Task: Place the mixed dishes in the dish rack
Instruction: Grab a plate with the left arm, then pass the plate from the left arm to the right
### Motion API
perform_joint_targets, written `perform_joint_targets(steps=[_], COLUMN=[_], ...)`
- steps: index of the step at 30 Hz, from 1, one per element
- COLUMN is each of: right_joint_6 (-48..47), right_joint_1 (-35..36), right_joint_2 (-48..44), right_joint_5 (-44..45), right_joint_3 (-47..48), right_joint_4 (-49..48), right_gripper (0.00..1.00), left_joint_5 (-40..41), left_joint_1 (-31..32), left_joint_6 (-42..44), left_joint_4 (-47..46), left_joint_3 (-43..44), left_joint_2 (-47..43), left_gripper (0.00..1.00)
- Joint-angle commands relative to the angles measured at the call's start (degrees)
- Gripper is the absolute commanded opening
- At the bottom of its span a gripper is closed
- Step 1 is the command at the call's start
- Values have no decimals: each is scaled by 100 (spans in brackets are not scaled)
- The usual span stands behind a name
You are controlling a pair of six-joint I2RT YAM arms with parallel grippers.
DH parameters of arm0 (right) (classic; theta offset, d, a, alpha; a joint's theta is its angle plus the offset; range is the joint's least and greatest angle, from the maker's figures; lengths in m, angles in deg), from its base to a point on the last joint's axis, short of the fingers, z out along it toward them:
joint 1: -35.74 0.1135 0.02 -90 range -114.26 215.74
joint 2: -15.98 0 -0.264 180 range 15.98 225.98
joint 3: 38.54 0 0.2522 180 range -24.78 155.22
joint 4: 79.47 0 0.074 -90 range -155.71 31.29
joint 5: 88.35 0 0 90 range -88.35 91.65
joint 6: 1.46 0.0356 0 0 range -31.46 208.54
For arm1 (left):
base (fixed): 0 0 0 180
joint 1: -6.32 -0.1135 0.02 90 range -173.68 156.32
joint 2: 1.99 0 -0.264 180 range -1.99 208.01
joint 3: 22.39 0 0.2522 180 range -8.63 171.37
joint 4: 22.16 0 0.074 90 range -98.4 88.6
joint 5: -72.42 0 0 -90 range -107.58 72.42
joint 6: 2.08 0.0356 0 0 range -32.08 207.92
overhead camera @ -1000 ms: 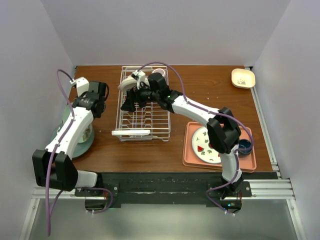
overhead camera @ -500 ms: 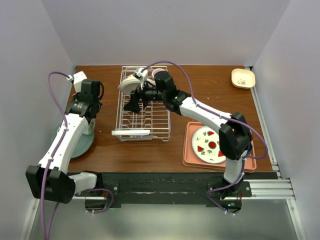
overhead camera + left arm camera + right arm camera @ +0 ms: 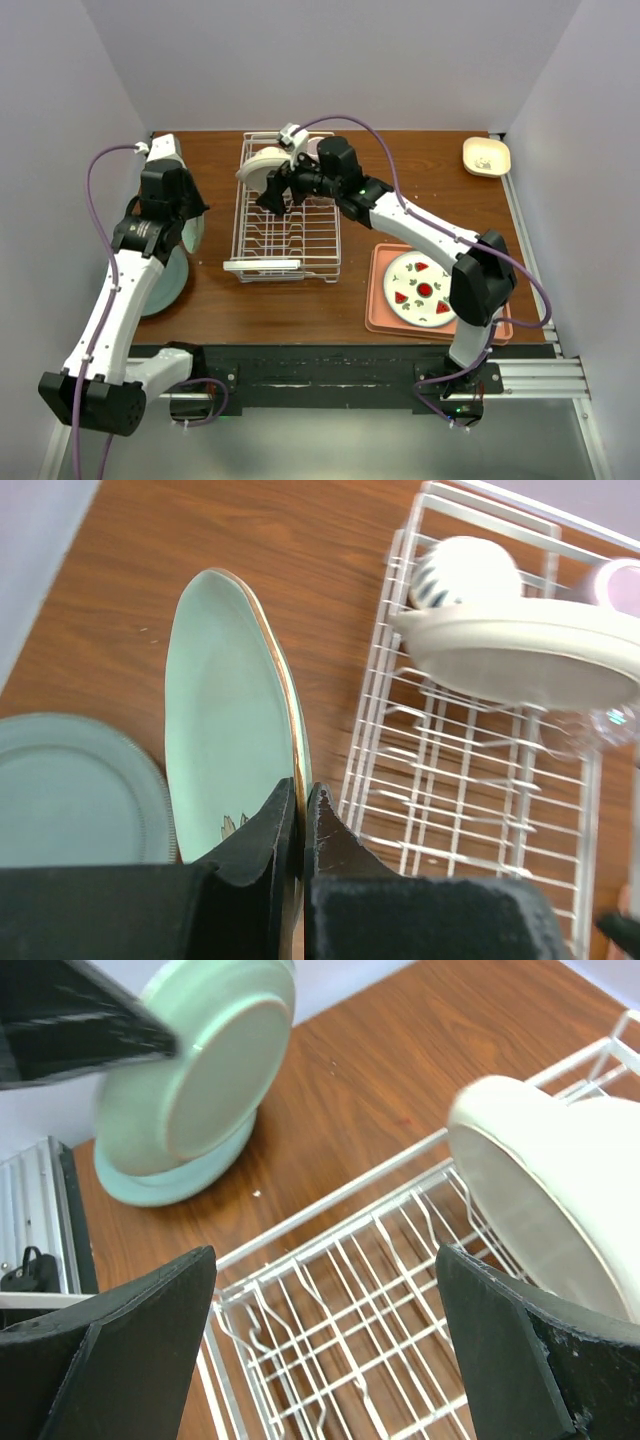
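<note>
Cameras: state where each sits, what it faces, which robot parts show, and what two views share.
Top external: above and behind the bases, looking down on the table; both arms show.
Left wrist: faces the dish rack past the left gripper, shut on the pale green plate.
Right wrist: the open right gripper frames its look down into the rack.
Shared: both wrist views show that plate and the white bowl.

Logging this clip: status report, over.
Left gripper shut on pale green plate, edge-up beside dish rack. Right gripper open, empty, above rack. Cream dish at rack's far end.
</note>
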Motion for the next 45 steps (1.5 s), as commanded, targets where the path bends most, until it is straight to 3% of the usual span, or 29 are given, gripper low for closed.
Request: perform_joint_targets(steps=[1, 6, 16, 22, 38, 45], right_joint_6=[68, -125, -2785, -3350, -4388, -4344], right_joint_1=[-195, -591, -978, -978, -987, -969], right_joint_2=[-510, -844, -1363, -1477, -1548, -1223], right_joint_5=[78, -484, -2768, -3998, -4897, -5292], right_joint_3=[126, 82, 240, 205, 793, 1434], right_joint_4=[62, 256, 1291, 1451, 1908, 2119], right_gripper=[95, 95, 96, 96, 99, 98], left_joint_5=[-817, -1835, -3384, -4105, -5625, -6452], left_joint_1=[15, 15, 15, 15, 15, 15], left_joint_6=[495, 865, 1207, 1348, 1542, 1797], left_joint_4=[-616, -501, -545, -746, -1063, -1379], left_joint_3=[456, 412, 439, 570, 984, 554], left_joint_2=[-569, -860, -1273, -1194, -886, -1036], left_gripper=[0, 0, 0, 0, 0, 0])
